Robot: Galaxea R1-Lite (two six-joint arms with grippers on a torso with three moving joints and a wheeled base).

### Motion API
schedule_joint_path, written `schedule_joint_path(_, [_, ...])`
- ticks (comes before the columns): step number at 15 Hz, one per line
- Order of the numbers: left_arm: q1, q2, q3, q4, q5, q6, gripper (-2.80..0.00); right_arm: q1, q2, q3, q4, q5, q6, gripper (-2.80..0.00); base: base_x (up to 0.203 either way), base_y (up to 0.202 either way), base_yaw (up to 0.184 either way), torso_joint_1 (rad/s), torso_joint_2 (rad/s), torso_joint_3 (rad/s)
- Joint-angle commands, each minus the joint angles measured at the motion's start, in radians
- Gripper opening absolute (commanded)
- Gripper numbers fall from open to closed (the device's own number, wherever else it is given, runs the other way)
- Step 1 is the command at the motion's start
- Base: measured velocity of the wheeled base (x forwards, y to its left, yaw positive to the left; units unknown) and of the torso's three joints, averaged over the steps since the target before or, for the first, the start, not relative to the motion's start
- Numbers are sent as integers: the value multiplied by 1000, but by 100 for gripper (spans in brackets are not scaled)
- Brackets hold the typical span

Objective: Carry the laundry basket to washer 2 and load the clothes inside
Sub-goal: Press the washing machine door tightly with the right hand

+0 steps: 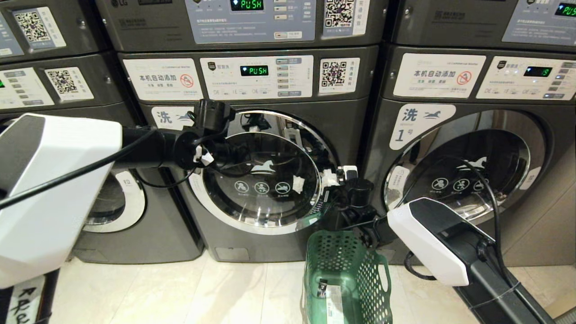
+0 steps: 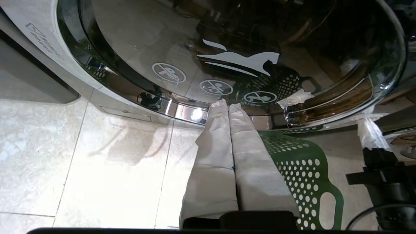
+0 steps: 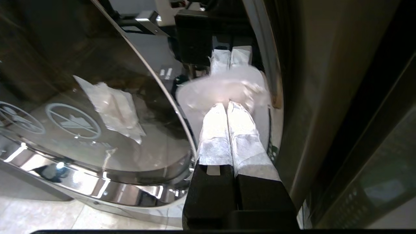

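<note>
Right at the chrome rim of washer 2 (image 1: 265,173), on its latch side, the right gripper (image 3: 229,105) sits with fingers pressed together, fingertips at the handle recess of the door. Across the glass from it, the left gripper (image 2: 227,105) hangs with fingers pressed together too, holding nothing. Below the right gripper stands one laundry basket (image 1: 346,274) on open floor tiles (image 1: 180,292). Three front-load doors show.
</note>
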Motion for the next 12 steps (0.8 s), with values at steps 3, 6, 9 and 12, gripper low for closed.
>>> schedule_joint_path(3, [9,-72,31,3,2,17,-280,10,29,-20,9,0,1,-280,0,0,0,0,0,0])
schedule_joint_path(6, [15,-74,41,1,2,16,-280,12,24,-20,12,0,-3,-280,0,0,0,0,0,0])
schedule_joint_path(9, [14,-76,65,-2,2,16,-280,12,21,-16,15,3,-6,-280,0,0,0,0,0,0])
schedule_joint_path(12, [16,-77,71,1,2,17,-280,12,23,-20,24,4,-6,-280,0,0,0,0,0,0])
